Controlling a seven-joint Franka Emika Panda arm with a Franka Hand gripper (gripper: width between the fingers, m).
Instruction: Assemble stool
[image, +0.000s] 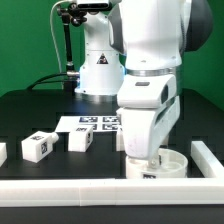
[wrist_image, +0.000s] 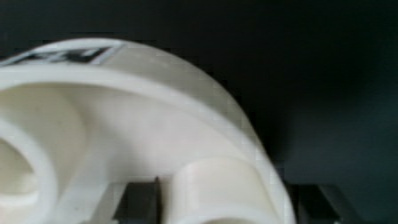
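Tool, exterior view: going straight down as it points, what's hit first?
The round seat: the tool points down right over it, shut on a white part. Whether part and seat touch, I cannot tell.

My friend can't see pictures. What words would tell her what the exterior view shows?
A big white robot arm reaches down, its gripper closed on a small white part over the round white seat at the exterior view's right. On the black table to that view's left lie a tagged leg and a second leg, both loose.
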